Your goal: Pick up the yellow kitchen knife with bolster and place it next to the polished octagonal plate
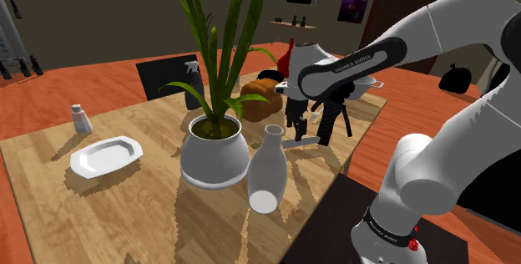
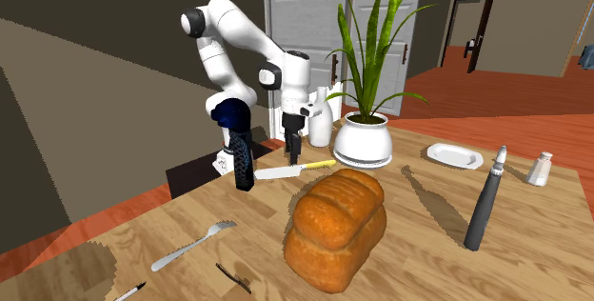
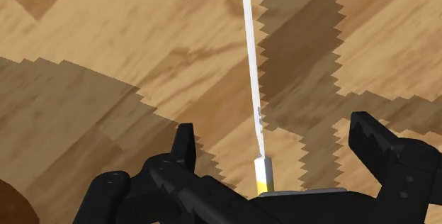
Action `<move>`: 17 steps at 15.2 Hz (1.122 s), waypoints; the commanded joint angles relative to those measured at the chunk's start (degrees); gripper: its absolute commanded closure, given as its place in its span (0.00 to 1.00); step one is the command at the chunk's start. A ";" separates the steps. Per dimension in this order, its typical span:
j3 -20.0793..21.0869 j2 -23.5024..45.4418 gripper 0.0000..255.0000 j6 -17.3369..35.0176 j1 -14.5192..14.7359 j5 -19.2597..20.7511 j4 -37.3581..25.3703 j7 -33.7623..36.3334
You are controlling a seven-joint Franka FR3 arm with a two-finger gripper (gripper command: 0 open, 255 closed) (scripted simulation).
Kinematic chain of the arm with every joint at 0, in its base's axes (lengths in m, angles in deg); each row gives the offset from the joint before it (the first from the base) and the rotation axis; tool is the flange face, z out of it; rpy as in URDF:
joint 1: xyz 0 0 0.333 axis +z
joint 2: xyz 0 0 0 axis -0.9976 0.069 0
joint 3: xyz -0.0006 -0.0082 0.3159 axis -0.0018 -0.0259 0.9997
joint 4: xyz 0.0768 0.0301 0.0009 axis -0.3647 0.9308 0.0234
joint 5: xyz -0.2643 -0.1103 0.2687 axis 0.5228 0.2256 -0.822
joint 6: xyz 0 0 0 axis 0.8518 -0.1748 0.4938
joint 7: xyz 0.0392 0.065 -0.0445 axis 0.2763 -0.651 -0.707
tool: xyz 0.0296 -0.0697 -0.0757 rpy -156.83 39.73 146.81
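The knife [image 2: 286,170] rests on its edge on the wooden table, with a pale blade and a yellow handle [image 2: 322,165] pointing toward the plant pot. In the wrist view its blade [image 3: 252,66] runs away from the hand, and the bolster and yellow handle [image 3: 263,178] lie between the fingers, untouched. My gripper [image 2: 292,147] hovers open just above the knife; it is also seen in the shoulder view [image 1: 322,137] and the wrist view [image 3: 276,144]. The white octagonal plate [image 1: 105,155] sits far off, beyond the plant, toward the shoulder view's left [image 2: 454,154].
A white pot with a tall green plant [image 1: 214,155] and a white vase [image 1: 267,175] stand between knife and plate. A bread loaf [image 2: 335,225], a dark mill [image 2: 242,156], a fork [image 2: 195,244], a dark bottle [image 2: 484,199] and a shaker [image 2: 540,169] share the table.
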 commanded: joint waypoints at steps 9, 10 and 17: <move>-1.41 6.49 0.00 9.22 0.62 0.62 2.86 -2.44; -1.41 6.50 0.00 9.23 0.62 0.62 2.85 -2.44; -1.41 6.50 1.00 9.21 0.62 0.62 2.85 -2.44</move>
